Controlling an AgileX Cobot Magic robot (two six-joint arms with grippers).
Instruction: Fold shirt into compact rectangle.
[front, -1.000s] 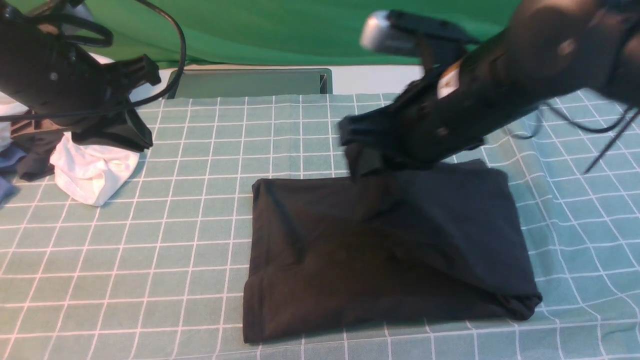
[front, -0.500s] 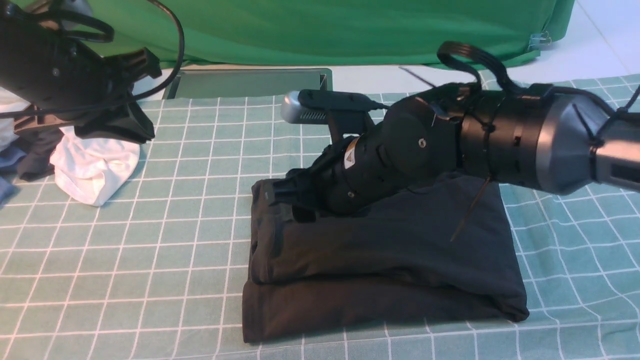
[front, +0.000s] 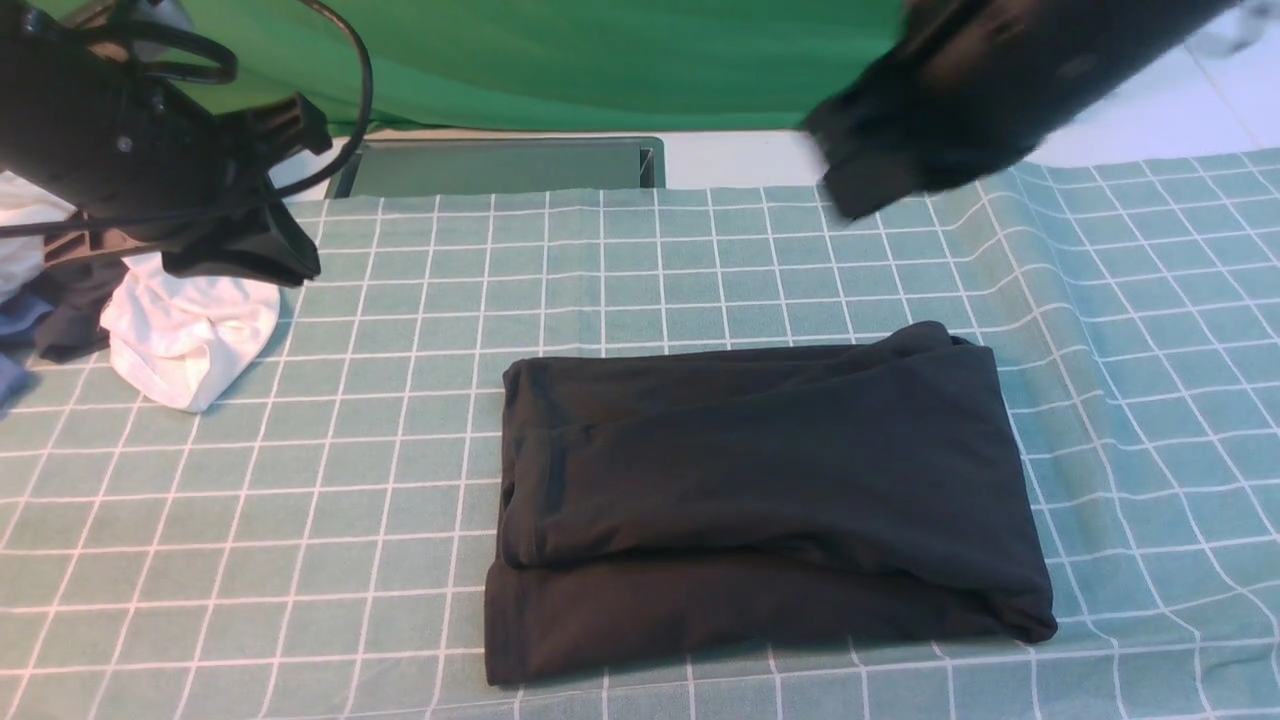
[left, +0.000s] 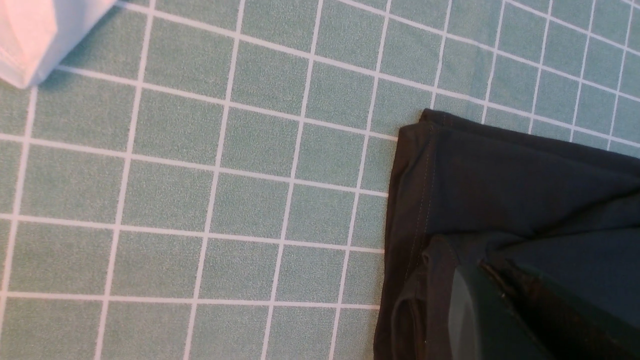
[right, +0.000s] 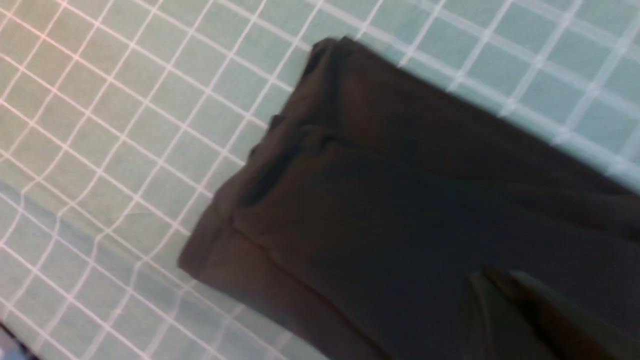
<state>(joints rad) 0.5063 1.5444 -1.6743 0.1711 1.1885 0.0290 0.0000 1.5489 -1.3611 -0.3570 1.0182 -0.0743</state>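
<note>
1. No logo, label or lettering shows on the shirt (front: 760, 500); only plain black fabric faces up.
2. The shirt lies folded into a rough rectangle on the green checked tablecloth (front: 400, 300), near the front middle, upper layer overlapping the lower.
3. A grey tray (front: 495, 165) sits at the table's far edge; its contents cannot be made out.
4. The left gripper (front: 240, 250) hangs over a white garment (front: 185, 340), jaws pressed together, empty.
5. The right gripper (front: 870, 185), blurred, is raised beyond the shirt, jaws pressed together, holding nothing.
</note>
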